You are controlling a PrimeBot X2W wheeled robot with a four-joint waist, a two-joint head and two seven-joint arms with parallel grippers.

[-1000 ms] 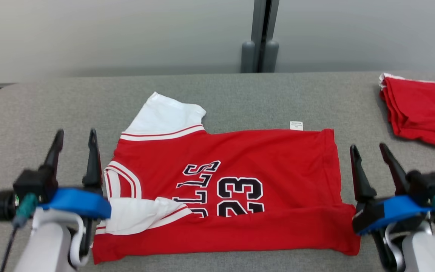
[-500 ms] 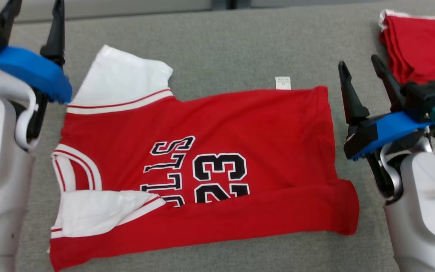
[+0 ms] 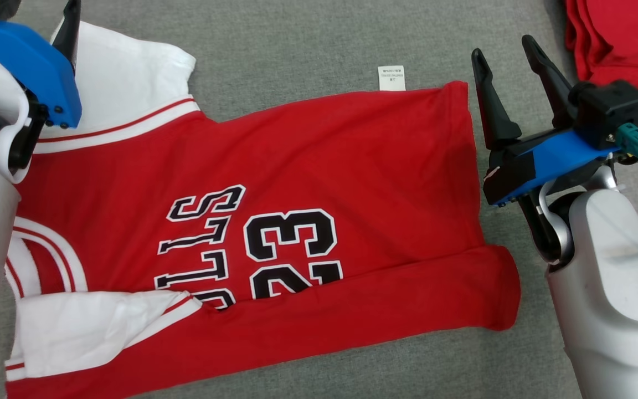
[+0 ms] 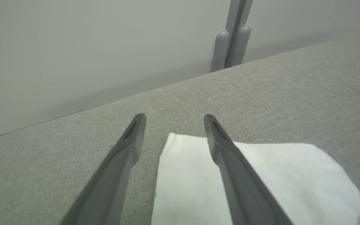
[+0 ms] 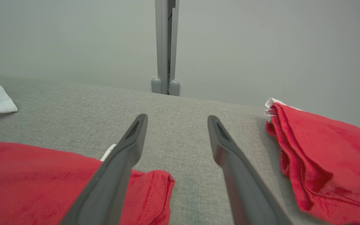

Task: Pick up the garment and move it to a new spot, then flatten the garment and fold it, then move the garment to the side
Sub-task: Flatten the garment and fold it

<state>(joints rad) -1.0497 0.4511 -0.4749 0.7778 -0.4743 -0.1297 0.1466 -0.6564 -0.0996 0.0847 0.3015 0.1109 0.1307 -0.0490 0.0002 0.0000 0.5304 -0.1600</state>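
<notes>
Centrally, your red number-23 jersey [image 3: 319, 155] lies spread on the grey bench [image 3: 297, 39], its near edge folded up over the lower part of the print, and one white sleeve [image 3: 125, 72] lies at the far left. Your left hand [image 4: 174, 118] hovers over that sleeve's corner, fingers apart and empty. Your right hand [image 3: 502, 47] stands just beside the jersey's hem, fingers likewise apart, holding nothing. A second red garment [image 3: 618, 50] lies at the far right.
</notes>
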